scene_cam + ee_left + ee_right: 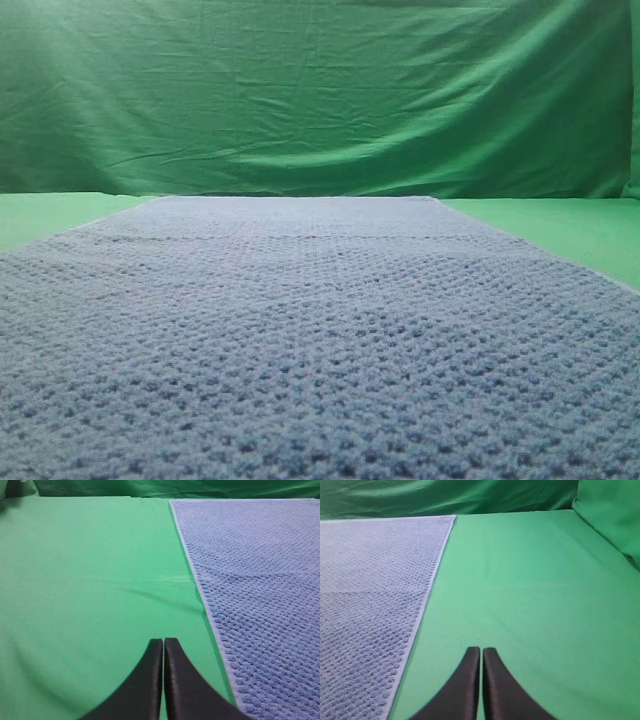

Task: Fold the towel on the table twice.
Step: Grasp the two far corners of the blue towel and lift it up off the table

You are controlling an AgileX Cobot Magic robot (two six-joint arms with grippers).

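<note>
Towel (320, 340) right under your lens, spread flat mid-table (85, 580), and both the left gripper (163, 647) and right gripper (481, 655) hover clenched, empty, beside its long edges, so open wide, pinch both near corners evenly.

Lying flat and unfolded across the table (40, 215), filling the foreground: the blue-grey waffle-weave towel (310, 340) (far edge straight, bare green showing at both sides). Hanging behind, wrinkled and creasing: a green backdrop curtain (320, 95).
</note>
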